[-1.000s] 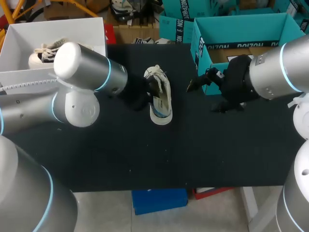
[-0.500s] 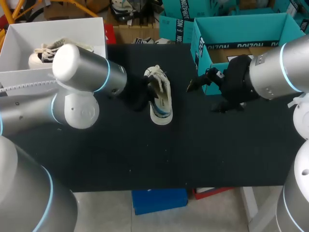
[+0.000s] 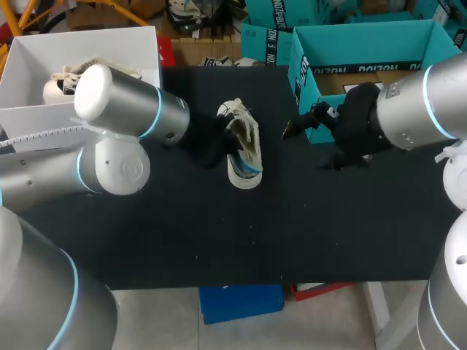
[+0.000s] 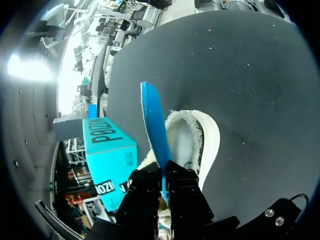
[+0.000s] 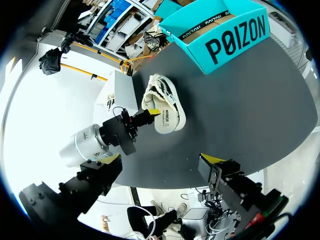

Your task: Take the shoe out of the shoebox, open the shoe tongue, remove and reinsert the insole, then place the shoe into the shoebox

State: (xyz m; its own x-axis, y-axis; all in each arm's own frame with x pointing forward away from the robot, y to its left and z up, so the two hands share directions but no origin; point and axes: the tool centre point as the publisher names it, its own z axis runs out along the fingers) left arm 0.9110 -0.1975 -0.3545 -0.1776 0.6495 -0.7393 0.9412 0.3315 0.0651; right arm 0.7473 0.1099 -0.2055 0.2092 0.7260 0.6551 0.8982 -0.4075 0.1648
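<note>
The left end effector (image 4: 163,176) pinches the insole (image 4: 152,120) on edge in the shoe (image 4: 209,142) to slide it. The right end effector (image 5: 162,159) hangs clear, wide open, empty.

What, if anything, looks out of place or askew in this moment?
Only the blue insole: it stands on edge over the opening of the shoe, pinched in the left gripper. That fits the removal step rather than a fault. Nothing looks spilled or damaged.
</note>
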